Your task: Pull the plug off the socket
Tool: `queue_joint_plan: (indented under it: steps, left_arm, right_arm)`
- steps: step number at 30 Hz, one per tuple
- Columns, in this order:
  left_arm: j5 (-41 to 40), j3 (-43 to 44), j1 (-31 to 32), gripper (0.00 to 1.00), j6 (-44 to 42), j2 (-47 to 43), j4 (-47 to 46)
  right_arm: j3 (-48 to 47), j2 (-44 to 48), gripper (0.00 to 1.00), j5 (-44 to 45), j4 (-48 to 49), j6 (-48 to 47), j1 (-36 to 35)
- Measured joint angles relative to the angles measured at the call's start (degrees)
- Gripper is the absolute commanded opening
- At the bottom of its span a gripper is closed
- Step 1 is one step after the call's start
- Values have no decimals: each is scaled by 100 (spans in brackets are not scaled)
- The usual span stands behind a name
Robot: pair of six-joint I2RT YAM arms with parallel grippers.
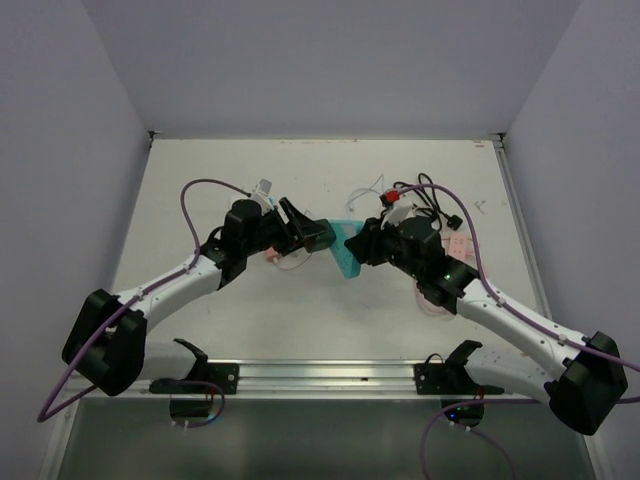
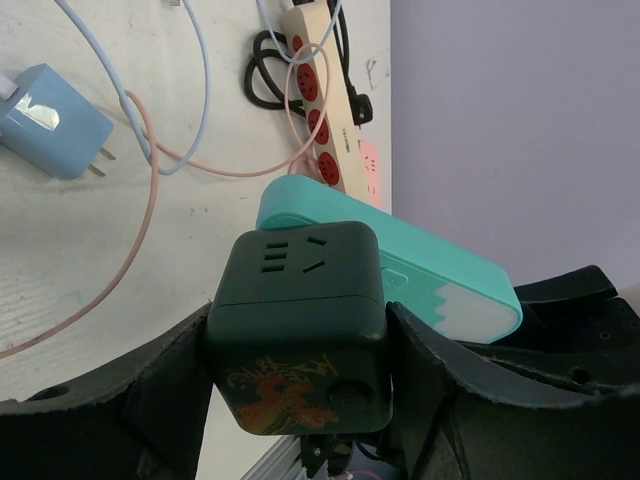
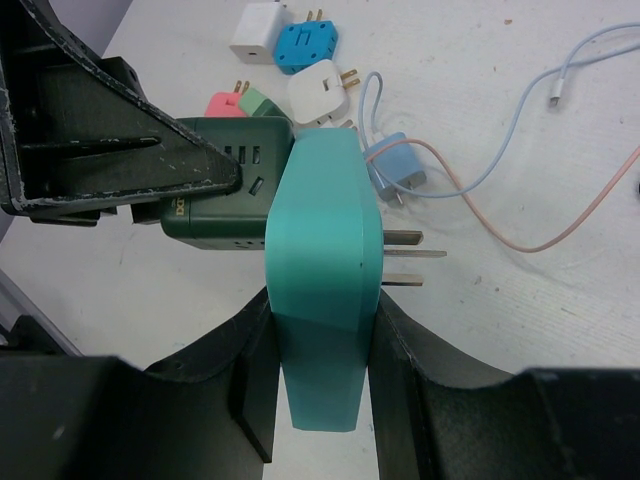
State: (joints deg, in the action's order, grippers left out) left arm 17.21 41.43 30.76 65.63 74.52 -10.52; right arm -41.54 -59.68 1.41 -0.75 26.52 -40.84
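Two arms meet above the middle of the table point(image 1: 300, 330). The left gripper point(image 1: 300, 230) is closed on a dark green cube plug point(image 2: 297, 320), one finger pressed against each of its side faces, so that its slotted face is exposed. The right gripper point(image 3: 322, 330) is clamped on a teal socket point(image 3: 322, 260), gripping its flat body from both sides. The teal socket's three metal prongs point(image 3: 410, 254) are bare and sit in no socket; they point away from the cube plug. The teal socket hangs just right of the cube plug, and contact between the two cannot be judged. On the table beyond lie a beige power strip point(image 2: 325, 110) with red outlets, a blue charger point(image 2: 50, 120), looping pink and blue cables point(image 2: 150, 190) and several small adapters point(image 3: 320, 95).
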Motion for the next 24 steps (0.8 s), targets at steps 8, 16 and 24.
queue_joint_plan:
  steps: [8,16,24]
  left_arm:
    - [-4,-7,7,0,-26,42,-20]
    - [398,-118,-186,0,-68,37,-122]
    - [1165,-179,-667,0,-146,-372,107]
  right_arm:
    - [195,42,0,247,188,-42,-55]
    - [529,212,0,319,483,9,48]
    - [632,210,0,-179,824,55,267]
